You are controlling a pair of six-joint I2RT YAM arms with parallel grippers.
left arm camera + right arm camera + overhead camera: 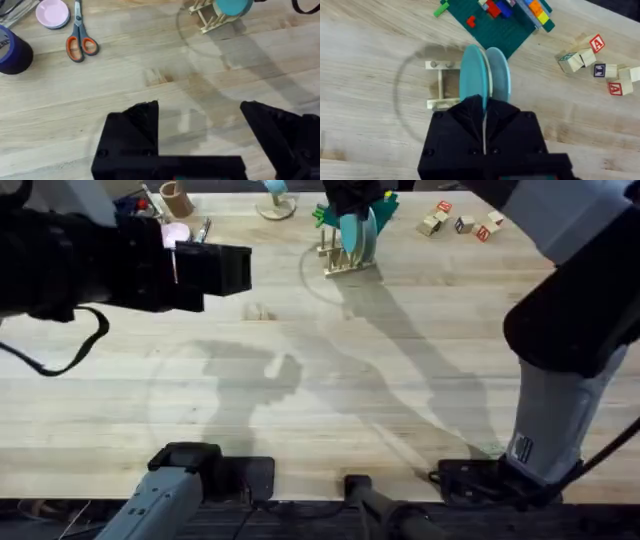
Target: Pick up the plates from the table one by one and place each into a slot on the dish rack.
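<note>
The pale wooden dish rack (335, 265) stands at the far middle of the table (330, 390). Three plates stand upright in it side by side: a teal plate, a cream plate and a pale blue plate. My right gripper (484, 117) hangs directly over the rack (440, 85), shut on the top rim of the teal plate (355, 235). My left gripper (200, 117) hovers open over bare wood at the far left, well short of the rack (207, 20), with nothing between its fingers (135, 125).
A pink disc (52, 12), orange-handled scissors (80, 42) and a dark blue roll (12, 50) lie at the far left. Behind the rack is a green holder with colourful bricks (500, 22). Lettered wooden blocks (460, 222) sit at the far right.
</note>
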